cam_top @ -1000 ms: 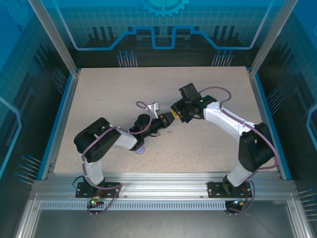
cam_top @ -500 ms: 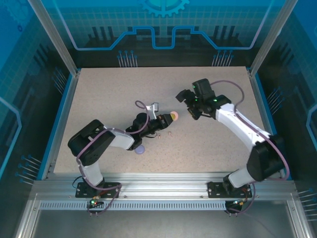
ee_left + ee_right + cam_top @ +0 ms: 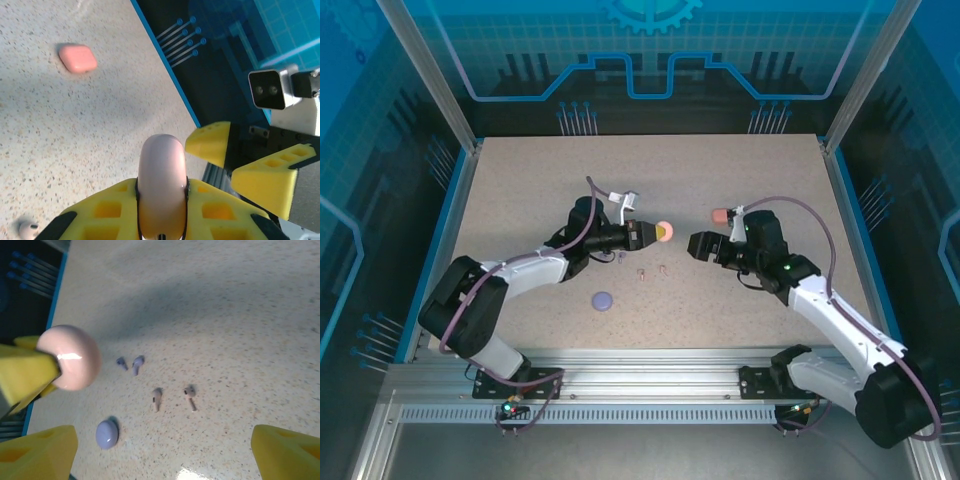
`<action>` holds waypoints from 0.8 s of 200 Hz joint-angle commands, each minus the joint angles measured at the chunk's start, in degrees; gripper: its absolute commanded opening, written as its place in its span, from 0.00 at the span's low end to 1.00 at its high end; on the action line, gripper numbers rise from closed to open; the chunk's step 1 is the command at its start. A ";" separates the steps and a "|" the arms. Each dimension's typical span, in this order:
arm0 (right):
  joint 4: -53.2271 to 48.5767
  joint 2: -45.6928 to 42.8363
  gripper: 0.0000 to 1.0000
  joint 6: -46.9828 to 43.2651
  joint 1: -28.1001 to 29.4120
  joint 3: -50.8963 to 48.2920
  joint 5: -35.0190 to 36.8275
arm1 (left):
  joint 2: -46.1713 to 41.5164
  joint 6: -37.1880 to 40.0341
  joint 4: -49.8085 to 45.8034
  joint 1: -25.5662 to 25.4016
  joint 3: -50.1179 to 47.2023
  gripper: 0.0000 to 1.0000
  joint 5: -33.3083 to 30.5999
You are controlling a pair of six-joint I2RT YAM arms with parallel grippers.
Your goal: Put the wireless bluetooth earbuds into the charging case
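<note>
My left gripper [image 3: 655, 233] is shut on a pale pink charging case [image 3: 161, 180], held closed above the table, and the case [image 3: 68, 363] sits at the left in the right wrist view. My right gripper [image 3: 700, 245] stands open just right of it, with nothing between its fingers [image 3: 287, 452]. Two pale pink earbuds [image 3: 157, 398] [image 3: 189, 396] lie on the table below the grippers. Two purple earbuds [image 3: 121, 362] [image 3: 137, 364] lie beside them. The coral-orange buds are out of view.
A closed purple case [image 3: 603, 299] lies near the front, left of centre. A coral case [image 3: 720, 214] rests behind the right gripper, and the coral case [image 3: 77, 57] lies at the upper left in the left wrist view. Blue rails edge the table [image 3: 520, 180].
The right gripper has let go of the pink case and drawn back to the right. The left arm has turned the case a little.
</note>
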 commanded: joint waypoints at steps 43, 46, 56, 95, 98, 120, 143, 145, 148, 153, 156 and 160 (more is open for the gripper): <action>10.42 3.18 0.89 -5.39 0.50 0.24 -7.75 | -1.62 5.00 -6.59 0.49 3.95 0.00 9.53; 10.63 3.37 0.89 -5.27 0.64 0.30 -7.70 | -1.57 4.93 -6.35 0.50 3.94 0.00 9.57; 11.29 4.65 0.89 -5.12 1.07 0.78 -7.74 | -1.49 4.70 -6.03 0.48 3.94 0.00 9.70; 12.20 8.37 0.88 -5.17 3.11 3.09 -6.38 | -1.42 4.62 -5.83 0.53 4.35 0.00 10.23; 12.24 8.49 0.88 -5.17 3.22 3.24 -6.28 | -1.47 4.64 -5.81 0.48 4.31 0.00 10.31; 12.43 10.14 0.87 -5.17 3.63 4.06 -5.45 | -1.39 4.63 -5.83 0.48 4.50 0.00 10.69; 12.05 11.63 0.85 -5.20 3.69 4.70 -4.08 | -1.58 4.56 -5.61 0.43 4.47 0.00 11.15; 11.94 11.70 0.85 -5.28 3.67 4.72 -3.89 | -1.67 4.56 -5.57 0.44 4.40 0.00 11.21; 11.74 11.86 0.85 -5.40 3.68 4.80 -3.77 | -1.77 4.56 -5.57 0.47 4.34 0.00 11.25; 11.40 12.05 0.85 -5.63 3.64 4.83 -3.36 | -1.90 4.48 -5.44 0.42 4.23 0.00 11.22; 11.27 12.12 0.85 -5.69 3.64 4.72 -3.09 | -2.04 4.47 -5.48 0.44 4.22 0.00 11.17; 11.06 12.18 0.85 -5.80 3.56 4.58 -2.66 | -2.17 4.39 -5.39 0.46 4.18 0.00 11.20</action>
